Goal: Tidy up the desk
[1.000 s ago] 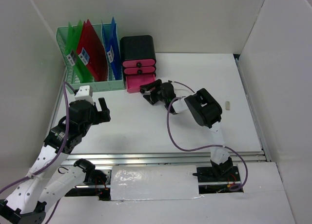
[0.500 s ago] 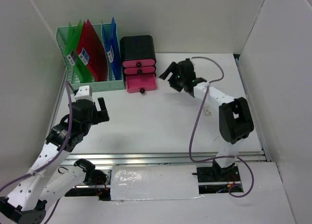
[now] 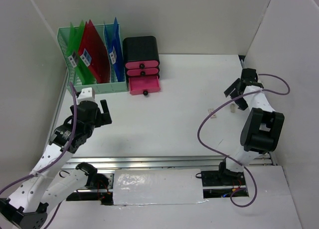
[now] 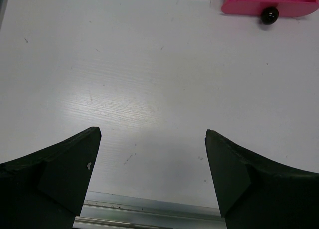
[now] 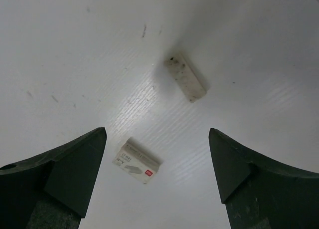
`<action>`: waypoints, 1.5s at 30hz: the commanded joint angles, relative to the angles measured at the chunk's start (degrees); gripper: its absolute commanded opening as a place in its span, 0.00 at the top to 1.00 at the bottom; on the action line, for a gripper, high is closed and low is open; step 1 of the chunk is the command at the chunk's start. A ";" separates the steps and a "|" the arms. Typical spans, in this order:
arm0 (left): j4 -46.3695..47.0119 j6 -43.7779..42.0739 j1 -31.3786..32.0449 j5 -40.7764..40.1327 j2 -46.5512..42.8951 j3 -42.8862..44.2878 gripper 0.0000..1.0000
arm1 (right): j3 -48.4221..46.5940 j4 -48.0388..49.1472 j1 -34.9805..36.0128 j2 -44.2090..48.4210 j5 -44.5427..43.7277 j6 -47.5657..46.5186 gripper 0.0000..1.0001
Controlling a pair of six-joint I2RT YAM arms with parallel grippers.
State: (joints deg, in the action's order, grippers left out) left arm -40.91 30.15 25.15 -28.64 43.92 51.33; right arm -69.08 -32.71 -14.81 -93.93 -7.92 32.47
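Observation:
The desk [image 3: 174, 129] is a white tabletop walled by white panels. My right gripper [image 3: 236, 96] hangs open at the desk's far right, above two small items. In the right wrist view a small white staple box [image 5: 137, 161] with a red mark lies flat between and just beyond the open gripper [image 5: 158, 132], nearer its left finger. A whitish eraser-like block [image 5: 185, 77] lies farther out. My left gripper [image 3: 102, 113] stands open and empty over bare desk at the left; its wrist view shows the gripper [image 4: 153, 135] with only tabletop between the fingers.
A mint-green file rack [image 3: 75, 82] with green, red and blue folders stands at the back left. Beside it is a black drawer box [image 3: 141, 49]; its lowest pink drawer [image 3: 144, 85] is pulled out. A metal rail [image 3: 169, 161] runs along the front edge.
My right arm swung from in front of the drawer box across to the desk's right side, and its jaws widened. The left arm barely moved.

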 commanded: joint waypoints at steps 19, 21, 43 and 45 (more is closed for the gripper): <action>2.23 -1.41 1.22 2.54 0.20 0.70 0.01 | -15.30 -10.36 -1.89 -18.83 -0.26 -7.42 0.21; 2.15 -1.50 1.22 2.71 0.20 0.70 0.00 | -15.73 -10.71 -1.98 -20.32 1.41 -8.12 0.27; 2.94 -1.94 1.31 4.03 0.02 0.44 0.00 | -21.88 -16.68 -2.42 -22.96 -3.23 -10.05 0.27; 2.94 -1.94 1.40 3.86 0.02 0.44 0.00 | -22.50 -17.65 -2.33 -24.98 -3.68 -10.32 0.27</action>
State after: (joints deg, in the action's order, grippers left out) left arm -40.18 29.76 26.13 -25.02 44.16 51.33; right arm -88.40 -47.18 -17.04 -116.84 -8.34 22.87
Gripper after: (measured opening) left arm 0.995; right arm 0.732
